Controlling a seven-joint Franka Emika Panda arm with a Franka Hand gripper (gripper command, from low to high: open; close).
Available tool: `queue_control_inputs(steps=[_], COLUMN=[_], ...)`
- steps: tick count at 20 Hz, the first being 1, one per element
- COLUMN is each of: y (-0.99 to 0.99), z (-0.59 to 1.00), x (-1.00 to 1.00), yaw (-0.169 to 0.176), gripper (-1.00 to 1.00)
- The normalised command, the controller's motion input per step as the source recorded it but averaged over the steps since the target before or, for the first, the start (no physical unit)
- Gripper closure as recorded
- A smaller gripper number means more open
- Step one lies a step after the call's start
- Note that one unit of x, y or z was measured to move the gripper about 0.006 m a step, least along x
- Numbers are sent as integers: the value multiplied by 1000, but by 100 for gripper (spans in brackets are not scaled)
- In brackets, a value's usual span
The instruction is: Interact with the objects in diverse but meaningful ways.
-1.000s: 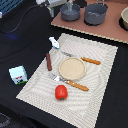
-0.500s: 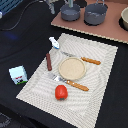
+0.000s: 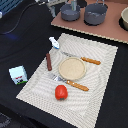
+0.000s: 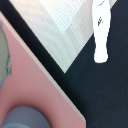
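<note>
A red tomato (image 3: 60,92) sits on the front of the striped placemat (image 3: 102,95). A dark brown sausage (image 3: 49,62) lies on the mat beside the tan plate (image 3: 72,68). A little white bottle (image 3: 54,43) lies at the mat's far corner, partly on the dark table. It also shows in the wrist view (image 4: 101,32). A pale-blue-and-white milk carton (image 3: 18,75) stands on the dark table at the exterior view's left. A blurred part of my arm (image 3: 52,2) shows at the top edge, well behind the bottle. My fingers show only in the exterior view.
An orange-handled fork (image 3: 76,85) and knife (image 3: 89,61) flank the plate. A pink board (image 3: 107,31) at the back holds two grey pots (image 3: 70,11) (image 3: 95,13) and a bowl (image 3: 124,18). In the wrist view the board's edge (image 4: 30,75) runs close to the mat's corner.
</note>
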Motion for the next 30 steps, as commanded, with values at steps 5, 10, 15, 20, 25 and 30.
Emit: queue_control_inputs(steps=[5, 10, 15, 20, 25, 30], y=[-530, -491, -430, -413, -362, -283], z=[-324, -377, -411, -402, -273, -227], x=[162, 96, 33, 42, 135, 202], yaw=[-30, -30, -22, -14, -10, -29], gripper=[-100, -100, -100, -100, -100, -100])
